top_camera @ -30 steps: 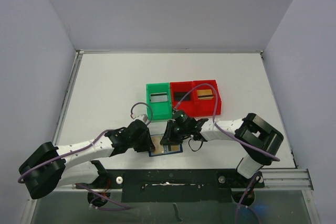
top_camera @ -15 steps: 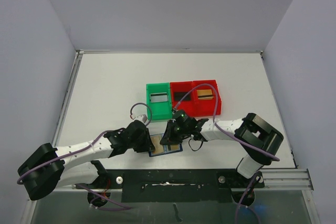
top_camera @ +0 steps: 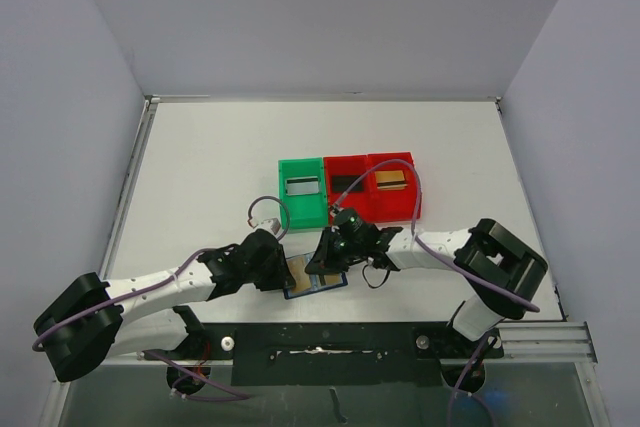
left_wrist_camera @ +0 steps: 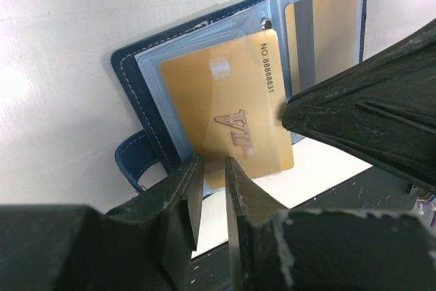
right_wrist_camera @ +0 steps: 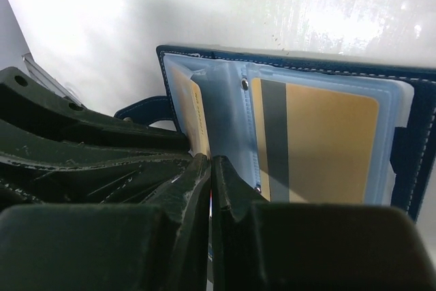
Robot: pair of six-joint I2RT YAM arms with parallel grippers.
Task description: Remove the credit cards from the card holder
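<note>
The card holder (top_camera: 318,285) lies open near the table's front edge, dark blue with blue-grey pockets (left_wrist_camera: 139,66) (right_wrist_camera: 286,59). A gold credit card (left_wrist_camera: 225,100) sticks partway out of its left pocket, past the holder's edge. A second gold card with a dark stripe (right_wrist_camera: 327,141) (left_wrist_camera: 327,25) sits in the right pocket. My left gripper (top_camera: 287,272) (left_wrist_camera: 212,163) has its jaws a narrow gap apart at the gold card's near edge. My right gripper (top_camera: 322,265) (right_wrist_camera: 211,163) is shut, tips at the gold card's right edge.
A green bin (top_camera: 302,217) and two red bins (top_camera: 350,211) (top_camera: 400,211) stand in a row just behind the holder, each with a card inside. A black rail (top_camera: 330,332) runs along the table's front edge, close to the holder.
Both grippers stay at the holder. The left arm barely moved, and the right arm's elbow shifted a little right.
</note>
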